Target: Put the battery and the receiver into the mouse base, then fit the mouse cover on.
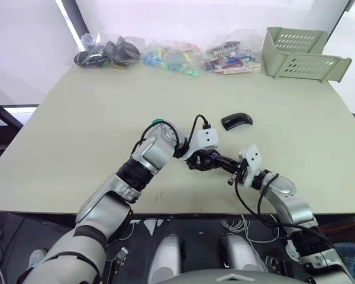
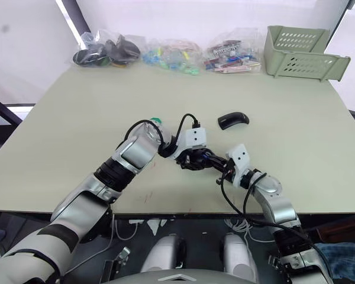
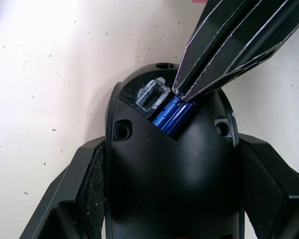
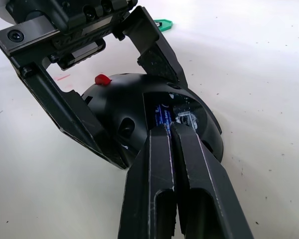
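Observation:
The black mouse base (image 3: 172,164) lies near the table's front edge with a red mark (image 4: 102,79) at its front. My left gripper (image 1: 202,158) is shut on it, one finger (image 3: 72,194) along each side. The blue battery (image 3: 173,115) lies in the base's open compartment. A small grey squarish part (image 3: 152,94) sits in the slot beside it; I cannot tell if it is the receiver. My right gripper (image 4: 170,128) is shut, its tips resting at the battery's end. The mouse cover (image 1: 236,120) lies apart on the table behind my grippers.
A green disc (image 4: 162,23) lies just behind my left wrist. Plastic bags of parts (image 1: 171,56) line the table's back edge, and a pale green basket (image 1: 302,53) stands at the back right. The table's front edge (image 1: 183,212) runs close below my grippers.

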Tool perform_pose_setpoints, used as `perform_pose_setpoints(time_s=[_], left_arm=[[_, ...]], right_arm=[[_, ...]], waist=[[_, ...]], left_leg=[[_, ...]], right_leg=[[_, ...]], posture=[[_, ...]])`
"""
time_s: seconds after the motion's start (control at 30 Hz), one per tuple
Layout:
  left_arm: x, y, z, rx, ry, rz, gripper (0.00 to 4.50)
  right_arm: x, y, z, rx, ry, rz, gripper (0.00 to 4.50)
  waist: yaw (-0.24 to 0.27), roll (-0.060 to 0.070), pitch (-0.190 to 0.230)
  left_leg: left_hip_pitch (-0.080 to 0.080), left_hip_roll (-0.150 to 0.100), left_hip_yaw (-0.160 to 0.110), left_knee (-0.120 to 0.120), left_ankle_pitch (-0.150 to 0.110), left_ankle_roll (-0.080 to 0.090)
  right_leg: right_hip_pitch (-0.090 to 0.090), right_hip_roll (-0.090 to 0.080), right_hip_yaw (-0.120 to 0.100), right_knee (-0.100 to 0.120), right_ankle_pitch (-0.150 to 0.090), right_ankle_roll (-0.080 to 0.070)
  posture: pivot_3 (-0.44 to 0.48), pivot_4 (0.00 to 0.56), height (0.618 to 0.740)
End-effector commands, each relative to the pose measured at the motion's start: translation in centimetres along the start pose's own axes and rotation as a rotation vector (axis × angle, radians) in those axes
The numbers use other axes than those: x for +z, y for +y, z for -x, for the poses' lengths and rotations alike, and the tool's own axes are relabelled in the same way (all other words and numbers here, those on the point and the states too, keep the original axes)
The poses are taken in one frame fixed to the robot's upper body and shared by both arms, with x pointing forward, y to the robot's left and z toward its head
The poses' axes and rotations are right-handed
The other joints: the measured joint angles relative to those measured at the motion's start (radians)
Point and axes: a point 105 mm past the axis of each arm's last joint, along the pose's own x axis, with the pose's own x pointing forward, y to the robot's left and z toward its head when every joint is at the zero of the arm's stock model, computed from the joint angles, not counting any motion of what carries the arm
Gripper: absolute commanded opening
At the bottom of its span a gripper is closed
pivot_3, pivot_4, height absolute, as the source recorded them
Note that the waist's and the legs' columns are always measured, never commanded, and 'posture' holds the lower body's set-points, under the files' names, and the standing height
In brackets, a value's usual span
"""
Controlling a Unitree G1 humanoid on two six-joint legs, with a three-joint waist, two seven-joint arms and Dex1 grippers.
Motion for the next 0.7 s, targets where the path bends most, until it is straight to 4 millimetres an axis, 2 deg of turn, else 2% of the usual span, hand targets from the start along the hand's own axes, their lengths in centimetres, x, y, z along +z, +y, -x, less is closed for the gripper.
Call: perform_pose_setpoints(time_s=[0.03,0.1,0.17,0.27,0.3,0.33,0.37,0.4,0.43,0.47,0.53,0.57,0.6,0.67,0.7], left_arm=[[-1.2,-0.9,-1.6,-0.026,0.053,0.007,3.00],[-1.4,-0.8,-1.5,-0.022,0.054,0.006,3.00],[-1.4,-0.7,-1.5,-0.021,0.053,0.004,3.00],[-1.5,-0.6,-1.5,-0.018,0.049,0.000,3.00],[-1.5,-0.5,-1.4,-0.019,0.048,0.001,3.00],[-1.5,-0.5,-1.4,-0.019,0.047,0.002,3.00],[-1.5,-0.5,-1.4,-0.019,0.044,0.001,3.00],[-1.5,-0.4,-1.3,-0.019,0.041,0.000,3.00],[-1.5,-0.3,-1.3,-0.018,0.039,-0.001,3.00],[-1.5,-0.2,-1.3,-0.017,0.036,-0.003,3.00],[-1.4,-0.2,-1.4,-0.017,0.030,-0.003,3.00],[-1.4,-0.1,-1.3,-0.014,0.026,-0.003,3.00],[-1.4,0.0,-1.3,-0.012,0.024,-0.003,3.00],[-1.3,0.1,-1.2,-0.019,0.010,-0.001,3.00],[-1.2,0.4,-1.1,0.000,0.004,-0.005,3.80]], right_arm=[[-1.7,-0.1,0.8,-0.001,0.058,-0.047,0.10],[1.3,-0.5,1.7,0.016,-0.015,0.033,0.10],[2.9,-0.4,2.6,0.047,-0.033,0.086,0.10],[6.3,0.0,5.2,0.114,-0.068,0.082,0.10],[6.9,0.1,6.0,0.130,-0.062,0.103,0.32],[7.2,0.2,6.4,0.139,-0.052,0.117,0.32],[7.5,0.4,7.6,0.161,-0.026,0.132,0.64],[7.8,0.4,8.9,0.177,0.002,0.145,0.73],[8.1,0.3,10.0,0.182,0.026,0.154,0.96],[8.2,0.2,10.8,0.181,0.047,0.161,1.45],[8.2,0.0,11.7,0.174,0.074,0.168,2.04],[8.2,-0.2,12.3,0.166,0.088,0.168,2.68],[8.2,-0.2,12.7,0.162,0.097,0.166,3.04],[8.2,-0.4,13.5,0.146,0.109,0.161,3.48],[8.2,-0.5,13.8,0.139,0.114,0.161,4.21]], waist=[[0.000,0.001,-0.002],[0.002,0.002,-0.001],[0.004,0.004,0.000],[0.012,0.005,0.002],[0.013,0.006,0.002],[0.016,0.005,0.002],[0.018,0.005,0.001],[0.023,0.005,0.001],[0.025,0.005,0.001],[0.027,0.005,0.002],[0.029,0.004,0.002],[0.028,0.004,0.002],[0.026,0.004,0.002],[0.023,0.003,0.003],[0.022,0.003,0.003]], left_leg=[[0.000,0.000,0.000,0.000,0.000,-0.001],[0.000,-0.001,0.000,-0.001,-0.001,-0.001],[-0.002,-0.004,0.000,-0.001,-0.001,-0.001],[-0.007,-0.006,0.002,-0.001,0.000,0.000],[-0.014,-0.006,0.003,0.000,0.000,0.002],[-0.015,-0.006,0.003,0.000,0.000,0.002],[-0.018,-0.007,0.003,0.000,0.000,0.002],[-0.018,-0.007,0.002,0.000,0.000,0.002],[-0.018,-0.007,0.002,0.000,0.000,0.002],[-0.019,-0.008,0.003,0.000,-0.001,0.002],[-0.019,-0.010,0.003,-0.001,-0.001,0.002],[-0.019,-0.011,0.003,-0.001,-0.001,0.002],[-0.019,-0.010,0.003,-0.001,-0.001,0.002],[-0.018,-0.010,0.002,0.000,-0.001,0.002],[-0.018,-0.009,0.000,0.000,-0.001,0.002]], right_leg=[[0.000,-0.001,0.000,0.000,0.000,0.000],[0.000,-0.004,-0.001,0.000,0.000,0.000],[0.000,-0.007,-0.001,-0.001,0.000,0.000],[-0.004,-0.011,-0.001,-0.004,0.000,0.001],[-0.009,-0.011,-0.001,-0.004,0.000,0.001],[-0.010,-0.011,-0.001,-0.004,0.000,0.001],[-0.012,-0.010,-0.001,-0.004,0.000,0.001],[-0.012,-0.009,-0.002,-0.004,0.000,0.001],[-0.012,-0.009,-0.003,-0.004,0.000,0.001],[-0.012,-0.009,-0.004,-0.004,0.000,0.001],[-0.012,-0.008,-0.005,-0.004,-0.001,0.002],[-0.012,-0.008,-0.005,-0.004,-0.001,0.002],[-0.012,-0.008,-0.005,-0.004,-0.001,0.002],[-0.012,-0.008,-0.005,-0.004,-0.001,0.003],[-0.012,-0.009,-0.005,-0.004,-0.001,0.003]], posture=[[0.000,0.150,0.740],[0.000,0.150,0.740],[0.000,0.150,0.740],[0.000,0.150,0.740],[0.000,0.150,0.740],[0.000,0.150,0.740],[0.000,0.150,0.740],[0.000,0.150,0.740],[0.000,0.150,0.740],[0.000,0.150,0.740],[0.000,0.150,0.740],[0.000,0.150,0.740],[0.000,0.150,0.740],[0.000,0.150,0.740],[0.000,0.150,0.740]])
